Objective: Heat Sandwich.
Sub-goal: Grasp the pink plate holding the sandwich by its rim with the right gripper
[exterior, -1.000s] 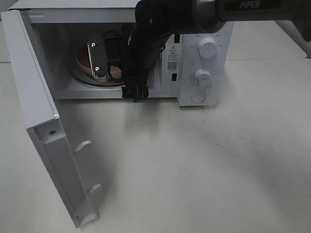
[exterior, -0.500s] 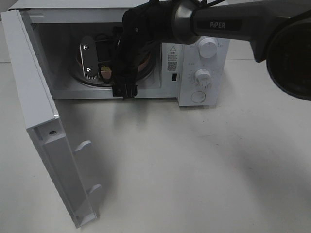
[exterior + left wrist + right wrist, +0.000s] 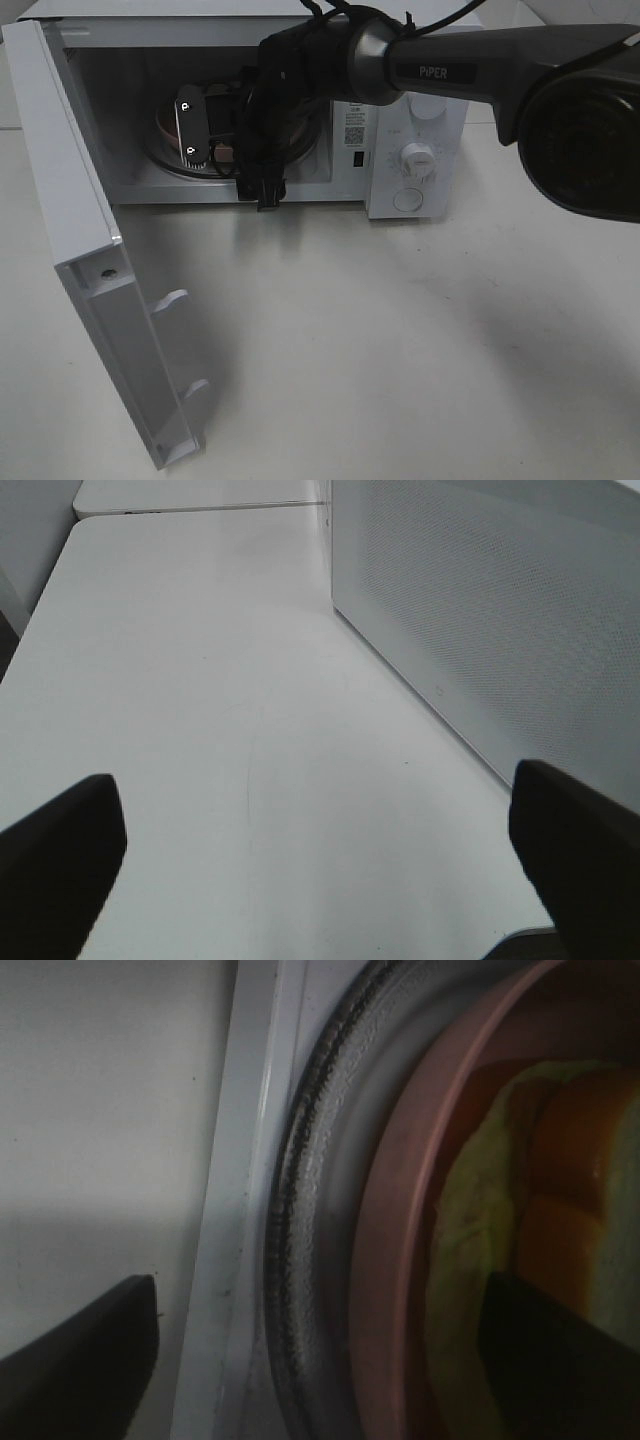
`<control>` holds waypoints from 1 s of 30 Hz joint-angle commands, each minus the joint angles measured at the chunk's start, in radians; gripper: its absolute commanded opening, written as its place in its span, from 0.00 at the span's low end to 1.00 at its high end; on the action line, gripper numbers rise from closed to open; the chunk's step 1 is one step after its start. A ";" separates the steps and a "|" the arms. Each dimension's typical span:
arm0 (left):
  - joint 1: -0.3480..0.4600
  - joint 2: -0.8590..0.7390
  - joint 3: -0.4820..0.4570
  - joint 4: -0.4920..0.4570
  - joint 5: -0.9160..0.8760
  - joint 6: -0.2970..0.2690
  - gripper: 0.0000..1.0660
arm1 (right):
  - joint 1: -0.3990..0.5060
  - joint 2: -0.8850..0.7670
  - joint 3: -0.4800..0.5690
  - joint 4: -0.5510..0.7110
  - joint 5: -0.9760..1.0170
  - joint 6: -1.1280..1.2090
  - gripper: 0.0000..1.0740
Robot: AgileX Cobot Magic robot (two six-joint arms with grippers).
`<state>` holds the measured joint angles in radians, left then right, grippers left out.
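The microwave [image 3: 250,110] sits at the top of the high view, its door [image 3: 90,250] swung wide open toward the lower left of the frame. The right arm [image 3: 480,70] reaches in from the upper right, across the control panel with its knob [image 3: 417,158], and the right pincer [image 3: 215,130] is inside the cavity, over the turntable. From up high, the arm hides most of what lies in there; only a sliver of pink plate [image 3: 165,125] peeks out at the left of the pincer.

The right wrist view is clearer: the sandwich [image 3: 520,1210] is on the plate [image 3: 400,1260], pale green filling at its edge, orange-tinted bread beside it, and the plate rests on the glass turntable [image 3: 310,1210] in the microwave. One dark finger [image 3: 90,1350] sits low at the left of that picture, over the white cavity edge, the other low at the right, over the sandwich. The jaws are spread, straddling the plate's rim, and I cannot tell whether either finger touches anything.

The left pincer [image 3: 320,850] is out over the bare white bench [image 3: 220,680], jaws spread wide with nothing between them, alongside the microwave's perforated side wall [image 3: 500,610].
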<state>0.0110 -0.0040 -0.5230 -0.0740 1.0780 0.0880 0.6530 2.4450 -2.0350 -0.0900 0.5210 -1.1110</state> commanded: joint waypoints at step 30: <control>0.003 -0.007 0.005 0.003 -0.010 -0.005 0.94 | 0.000 -0.012 -0.005 0.022 0.107 0.027 0.00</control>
<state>0.0110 -0.0040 -0.5230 -0.0710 1.0780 0.0880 0.6530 2.4430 -2.0430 -0.0770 0.5990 -1.0850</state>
